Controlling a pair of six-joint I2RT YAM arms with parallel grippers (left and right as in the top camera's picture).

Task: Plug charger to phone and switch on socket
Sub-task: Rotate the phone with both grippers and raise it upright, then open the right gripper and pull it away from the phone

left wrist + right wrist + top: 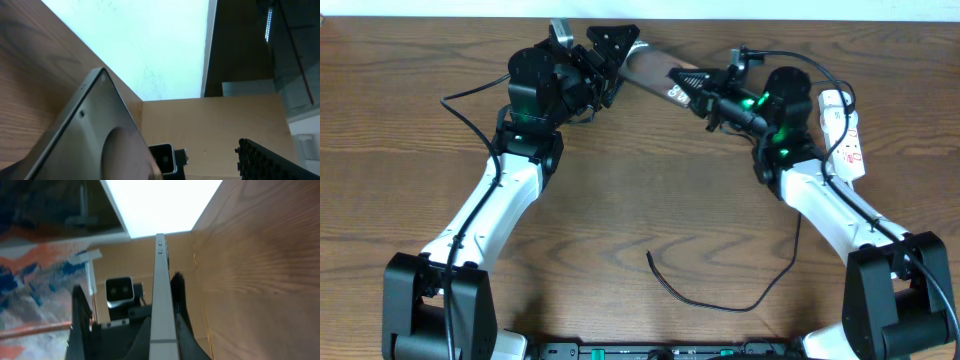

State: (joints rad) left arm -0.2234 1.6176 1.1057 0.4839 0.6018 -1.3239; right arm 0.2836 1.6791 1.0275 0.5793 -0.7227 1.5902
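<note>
The phone (650, 72), a dark bronze slab with white lettering, spans the gap between both grippers at the back of the table. My right gripper (708, 95) is shut on its right end. In the right wrist view the phone (161, 280) shows edge-on, clamped between the right gripper's (163, 345) two fingers. My left gripper (608, 52) stands open at the phone's left end. In the left wrist view the phone (80, 140) fills the lower left, well apart from one fingertip (262, 160). The charger (720, 305) lies loose near the front, its free end (650, 256) pointing left. The socket (847, 135) lies at the far right.
A wall edge runs along the back of the table (620, 200). The right arm (820, 200) passes beside the socket, with black robot cables looping over it. The left arm (490, 210) stretches up the left side.
</note>
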